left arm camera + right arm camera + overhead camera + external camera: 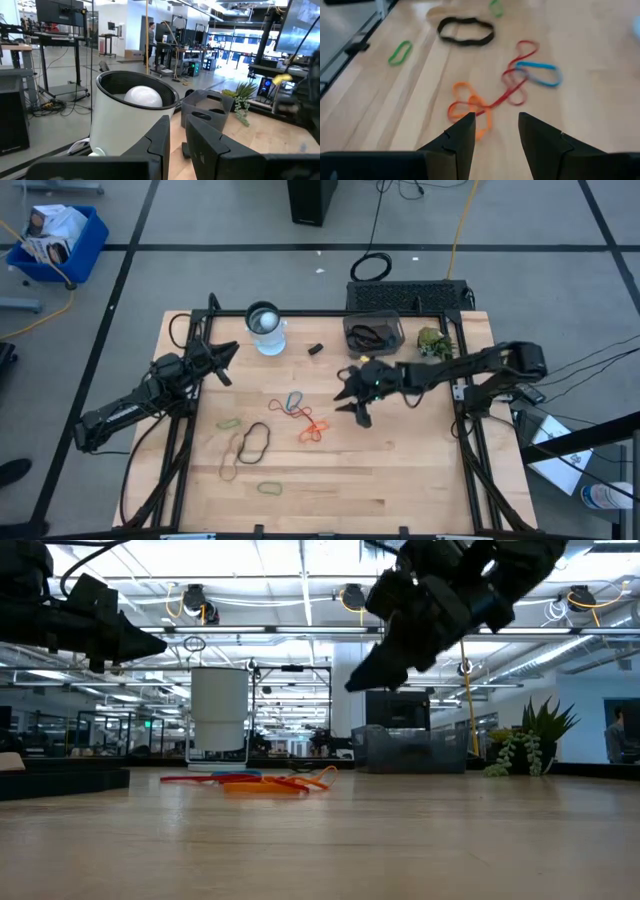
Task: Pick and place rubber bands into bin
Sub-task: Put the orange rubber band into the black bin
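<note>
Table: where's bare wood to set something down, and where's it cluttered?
Free: the near right corner of the table, below the right tool, and the strip along the near edge past the green band. Crowded: the middle, with orange bands, blue band and black band; the far edge holds the cup and the bin.

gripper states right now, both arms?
Left gripper: narrow gap between its fingers, nothing held, raised near the white cup.
Right gripper: open, empty, above the orange rubber band.
</note>
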`<state>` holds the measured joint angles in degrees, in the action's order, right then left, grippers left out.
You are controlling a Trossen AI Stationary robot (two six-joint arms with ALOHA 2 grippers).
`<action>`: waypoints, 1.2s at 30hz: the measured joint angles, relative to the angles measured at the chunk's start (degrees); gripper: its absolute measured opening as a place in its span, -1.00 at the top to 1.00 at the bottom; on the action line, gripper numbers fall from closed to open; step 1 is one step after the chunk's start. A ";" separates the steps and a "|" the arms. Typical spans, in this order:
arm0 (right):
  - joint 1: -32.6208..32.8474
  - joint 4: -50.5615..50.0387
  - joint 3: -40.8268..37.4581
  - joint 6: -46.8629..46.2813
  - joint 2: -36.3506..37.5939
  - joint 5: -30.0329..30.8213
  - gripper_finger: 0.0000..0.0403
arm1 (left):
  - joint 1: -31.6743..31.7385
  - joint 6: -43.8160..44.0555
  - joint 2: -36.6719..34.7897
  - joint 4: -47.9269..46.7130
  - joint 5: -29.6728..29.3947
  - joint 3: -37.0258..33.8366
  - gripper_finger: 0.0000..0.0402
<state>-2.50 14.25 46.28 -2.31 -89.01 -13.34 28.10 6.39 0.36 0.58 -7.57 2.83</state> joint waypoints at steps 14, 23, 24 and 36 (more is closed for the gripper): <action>3.64 14.85 -0.96 -6.27 -14.55 4.43 0.29 | -0.05 0.23 0.00 -0.44 0.02 0.00 0.65; 4.89 14.94 -0.96 -7.96 -17.33 4.55 0.30 | -0.04 0.14 0.00 -0.44 0.02 0.00 0.65; 4.89 15.28 -0.96 -7.98 -17.49 4.55 0.30 | -0.06 0.14 0.00 -0.44 0.02 0.00 0.65; 5.13 15.98 -0.96 -8.12 -17.85 4.36 0.30 | -0.04 0.01 0.00 -0.44 0.00 0.00 0.65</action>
<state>2.63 30.23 45.32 -10.43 -106.86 -8.98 28.05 6.39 0.36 0.14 -7.57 2.83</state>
